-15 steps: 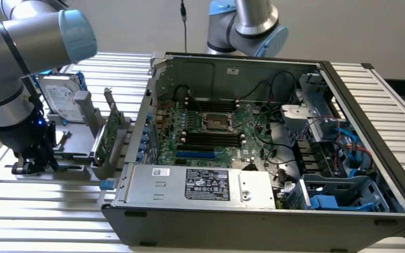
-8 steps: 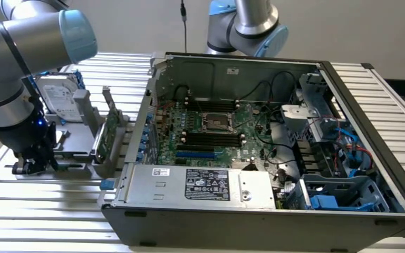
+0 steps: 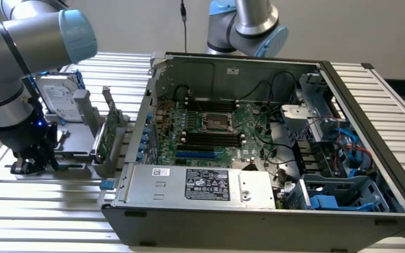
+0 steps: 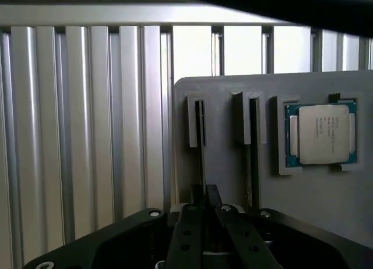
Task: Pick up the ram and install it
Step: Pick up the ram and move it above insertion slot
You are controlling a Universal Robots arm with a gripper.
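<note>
The ram (image 4: 201, 142) is standing on edge in a narrow slot of a grey holder (image 4: 224, 164), showing in the wrist view as a thin dark strip. The tool (image 4: 205, 200) is sitting right over it, its two black fingers (image 4: 228, 223) coming together on the strip's near end. They seem to be pinching it, though the contact is hard to make out against the dark parts. A second stick (image 4: 253, 146) is standing in the neighbouring slot just beside the ram. Past that, a processor (image 4: 319, 133) is lying flat in its own square pocket of the same holder.

The holder is resting on a ribbed metal counter (image 4: 87, 135). In the exterior view the tool (image 3: 34, 161) is hanging low at the lower left of the frame, under the arm (image 3: 19, 52) that is filling the upper left corner.

Just beyond it, a silver hard drive (image 3: 51, 97) is standing upright, and a green expansion card (image 3: 103, 139) is standing between the tool and the computer case (image 3: 259, 226). The open case is lying well apart, across the centre and the exterior view's right, with the motherboard (image 3: 210, 126) and its dark memory slots (image 3: 213, 139) showing inside. A power supply (image 3: 195, 184) is sitting along the case's near wall, and black cables are looping over the board. A second arm (image 3: 248, 23) is standing behind the case at the top of the frame.
</note>
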